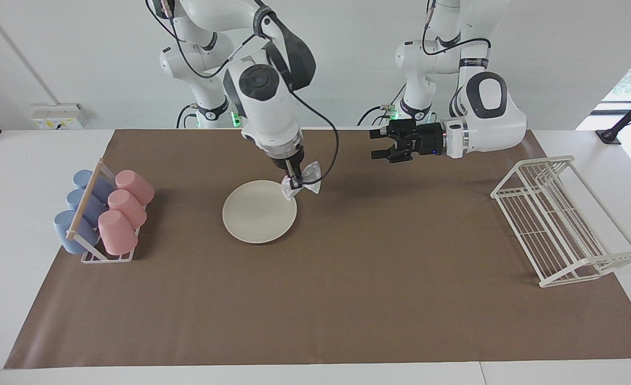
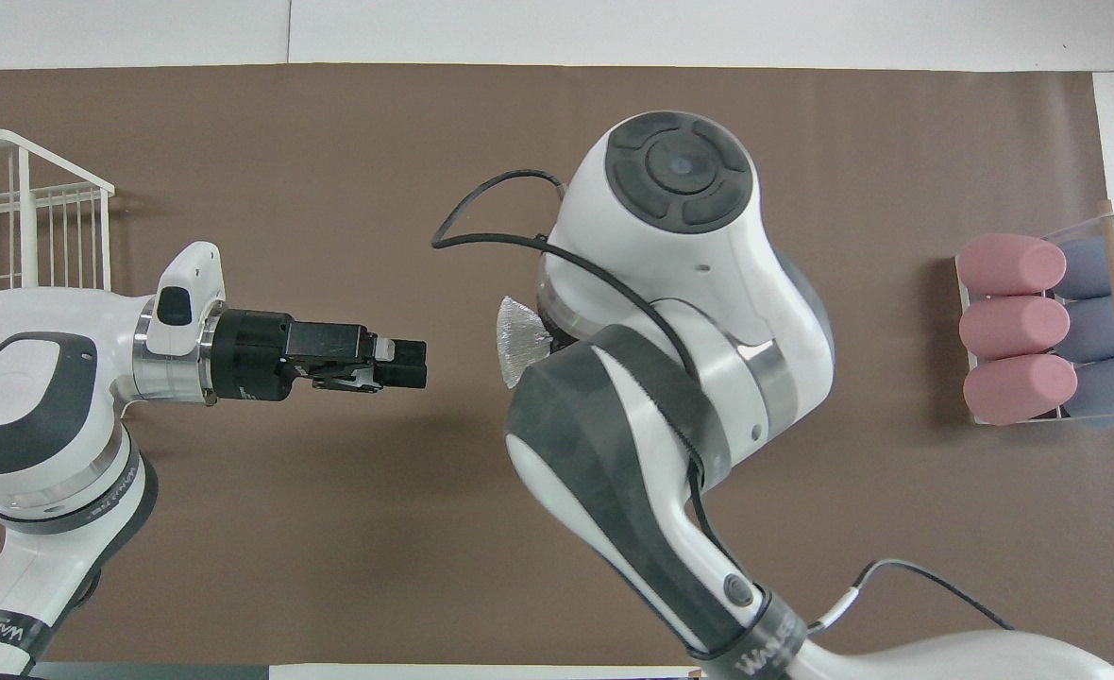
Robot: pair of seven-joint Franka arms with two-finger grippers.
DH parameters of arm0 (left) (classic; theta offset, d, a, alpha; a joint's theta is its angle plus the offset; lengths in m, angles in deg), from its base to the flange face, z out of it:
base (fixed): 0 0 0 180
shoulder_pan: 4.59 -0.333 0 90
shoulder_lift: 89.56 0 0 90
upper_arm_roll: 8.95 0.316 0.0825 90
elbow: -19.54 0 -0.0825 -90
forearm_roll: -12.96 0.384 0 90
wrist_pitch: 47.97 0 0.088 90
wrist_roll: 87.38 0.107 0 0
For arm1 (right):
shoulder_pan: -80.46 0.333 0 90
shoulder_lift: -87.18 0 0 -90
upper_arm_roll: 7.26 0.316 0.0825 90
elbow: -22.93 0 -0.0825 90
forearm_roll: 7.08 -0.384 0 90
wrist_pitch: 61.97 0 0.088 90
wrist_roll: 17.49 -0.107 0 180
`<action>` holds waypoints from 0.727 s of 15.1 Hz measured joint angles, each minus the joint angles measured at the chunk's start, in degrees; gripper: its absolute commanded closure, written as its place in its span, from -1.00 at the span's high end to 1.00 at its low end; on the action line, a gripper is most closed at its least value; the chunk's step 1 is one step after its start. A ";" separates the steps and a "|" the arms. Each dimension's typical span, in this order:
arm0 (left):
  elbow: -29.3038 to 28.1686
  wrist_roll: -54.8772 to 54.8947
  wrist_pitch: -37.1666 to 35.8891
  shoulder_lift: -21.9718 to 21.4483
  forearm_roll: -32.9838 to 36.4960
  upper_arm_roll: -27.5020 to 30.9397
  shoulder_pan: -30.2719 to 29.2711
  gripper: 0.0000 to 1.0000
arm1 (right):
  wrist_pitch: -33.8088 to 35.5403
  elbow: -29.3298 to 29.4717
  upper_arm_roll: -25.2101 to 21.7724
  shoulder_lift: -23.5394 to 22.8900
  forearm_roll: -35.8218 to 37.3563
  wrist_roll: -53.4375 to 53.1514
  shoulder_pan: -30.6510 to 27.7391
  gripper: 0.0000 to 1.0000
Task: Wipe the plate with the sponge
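Cup rack (image 1: pixel 104 216) at the right arm's end of the counter (image 1: pixel 5 224): three pink cups (image 1: pixel 125 211) and three blue cups (image 1: pixel 80 208) lying on their sides in it, blue row toward the counter's end. All on a brown mat (image 1: pixel 347 299).

Plate (image 1: pixel 256 214) flat on the mat, between the cup rack and mid-counter, well apart from the rack. In the overhead view the right arm's body hides it.

Right gripper (image 1: pixel 294 183) points down over the plate's edge on the side nearer the robots and toward the left arm's end. Fingers clamped on the sponge (image 1: pixel 304 179) at its pinched waist; both lobes flare out either side of the fingers. Sponge is in the air over the plate rim; lower lobe is well above the rim, not touching it. Overhead shows only one silvery lobe (image 2: pixel 517 337) sticking out from under the wrist.

Left gripper (image 1: pixel 375 144) held level over bare mat, aimed toward the right arm, well apart from the sponge. Fingers apart, nothing between them.

White wire dish rack (image 1: pixel 556 219) at the left arm's end of the counter, partly off the mat.
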 measured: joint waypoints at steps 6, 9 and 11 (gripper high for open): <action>8.92 -15.49 1.97 -1.41 19.93 0.07 -1.29 1.00 | -15.82 -17.24 0.42 0.70 0.00 1.72 -0.84 -1.00; 13.65 -22.48 1.85 -2.00 33.98 0.00 -1.30 1.00 | -20.88 -20.91 0.22 0.49 0.00 2.42 -1.36 -1.00; 15.52 -23.60 0.74 -2.04 42.13 0.09 -1.91 1.00 | -22.68 -23.05 0.20 0.53 0.00 2.75 -1.36 -1.00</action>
